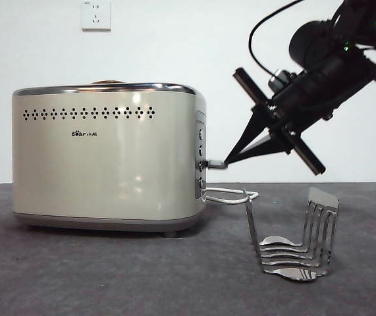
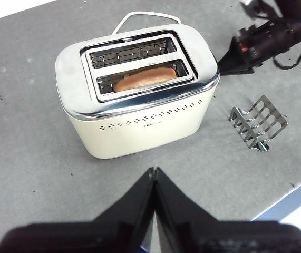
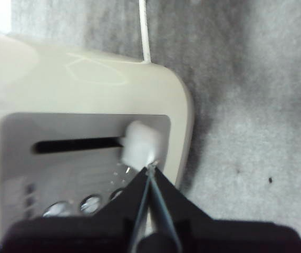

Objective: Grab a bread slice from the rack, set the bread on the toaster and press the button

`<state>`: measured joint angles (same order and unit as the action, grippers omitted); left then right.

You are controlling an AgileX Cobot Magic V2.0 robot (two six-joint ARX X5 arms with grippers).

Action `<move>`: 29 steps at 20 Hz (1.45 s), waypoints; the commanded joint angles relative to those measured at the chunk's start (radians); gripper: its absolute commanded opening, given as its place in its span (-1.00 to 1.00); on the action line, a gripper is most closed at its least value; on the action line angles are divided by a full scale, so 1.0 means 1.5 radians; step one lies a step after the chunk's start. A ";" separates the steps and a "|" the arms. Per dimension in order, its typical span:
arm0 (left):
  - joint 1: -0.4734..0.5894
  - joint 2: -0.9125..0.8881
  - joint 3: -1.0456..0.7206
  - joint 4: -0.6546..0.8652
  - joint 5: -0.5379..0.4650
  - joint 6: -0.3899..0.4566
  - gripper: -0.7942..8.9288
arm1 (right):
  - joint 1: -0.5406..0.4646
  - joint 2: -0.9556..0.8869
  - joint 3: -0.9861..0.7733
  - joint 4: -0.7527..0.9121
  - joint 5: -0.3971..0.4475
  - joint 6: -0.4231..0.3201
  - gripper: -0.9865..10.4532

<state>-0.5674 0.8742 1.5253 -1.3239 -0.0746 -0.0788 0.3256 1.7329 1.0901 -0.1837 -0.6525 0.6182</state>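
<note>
The right gripper (image 1: 226, 160) has its jaws pinched together, empty, with the tips resting on the toaster's (image 1: 108, 164) silver lever knob (image 3: 139, 145). The slice of bread (image 2: 145, 78) already sits low in the toaster slot nearer the dotted side; the toast rack (image 1: 296, 240) beside the toaster is bare. The narrow tips could slide off the rounded knob under a push, leaving it unlatched, or shove the toaster sideways. The left gripper (image 2: 153, 174) hangs above the toaster, clenched on nothing.
</note>
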 commanded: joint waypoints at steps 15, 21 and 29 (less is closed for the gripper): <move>-0.001 -0.006 -0.003 0.001 0.003 0.007 -0.84 | 0.001 -0.304 -0.009 -0.153 0.070 -0.150 -0.83; -0.001 -0.006 -0.003 0.001 0.013 0.007 -0.84 | 0.001 -0.426 -0.009 -0.312 0.234 -0.254 -0.83; -0.001 -0.006 -0.003 0.002 0.055 0.007 -0.84 | 0.001 -0.605 -0.009 -0.483 0.523 -0.282 -0.83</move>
<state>-0.5674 0.8700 1.5253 -1.3239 0.0044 -0.0784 0.3260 0.8299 1.0897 -0.9123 0.1181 0.2089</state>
